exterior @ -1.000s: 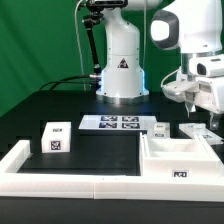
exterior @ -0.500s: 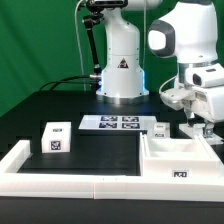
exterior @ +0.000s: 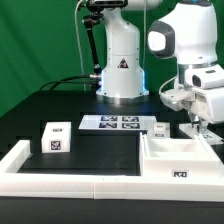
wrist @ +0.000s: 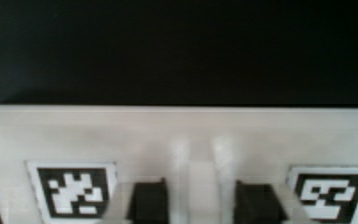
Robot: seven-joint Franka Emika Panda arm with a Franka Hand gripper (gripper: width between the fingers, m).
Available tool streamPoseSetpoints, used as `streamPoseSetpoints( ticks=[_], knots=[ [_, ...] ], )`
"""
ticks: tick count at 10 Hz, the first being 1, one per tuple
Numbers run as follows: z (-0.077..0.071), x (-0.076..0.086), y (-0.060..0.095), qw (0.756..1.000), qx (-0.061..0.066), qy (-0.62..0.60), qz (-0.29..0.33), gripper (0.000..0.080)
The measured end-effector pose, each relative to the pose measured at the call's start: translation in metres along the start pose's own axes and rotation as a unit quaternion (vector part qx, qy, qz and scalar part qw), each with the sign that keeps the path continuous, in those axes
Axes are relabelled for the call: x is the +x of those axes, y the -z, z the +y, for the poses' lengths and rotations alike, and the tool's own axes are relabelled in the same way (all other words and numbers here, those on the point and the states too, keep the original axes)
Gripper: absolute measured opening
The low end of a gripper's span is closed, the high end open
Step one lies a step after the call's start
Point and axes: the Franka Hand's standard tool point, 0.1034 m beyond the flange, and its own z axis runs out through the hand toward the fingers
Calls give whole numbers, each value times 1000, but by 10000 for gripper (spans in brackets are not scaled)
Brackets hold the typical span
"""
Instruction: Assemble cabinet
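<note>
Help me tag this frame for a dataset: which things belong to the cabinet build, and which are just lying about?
Cabinet build: box body, tagged cube, small block, two-tag white part under the gripper.
Lying about: marker board, border rail.

White arm, glossy rounded shells, dark joint seams; cone base (black triangle mark); dark-fingered pincer

A black table stands before a green curtain. The marker board lies flat toward the back, and a long low white border rail runs along the near edge, turning up the exterior view's left
</note>
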Motion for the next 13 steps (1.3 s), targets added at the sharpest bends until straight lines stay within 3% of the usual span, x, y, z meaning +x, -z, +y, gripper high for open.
streamPoseSetpoints(
  ticks=[1, 6, 8, 11, 13],
  knots=[
    [1, 0, 1, 1000, -1, 0, 0, 68],
    [2, -3, 3, 1000, -1, -8, -2, 68],
    [6, -14, 22, 998, -14, -58, -14, 68],
    [1, -28, 44, 993, -30, -114, -26, 68],
    [0, -27, 41, 993, -28, -113, -25, 68]
  ],
)
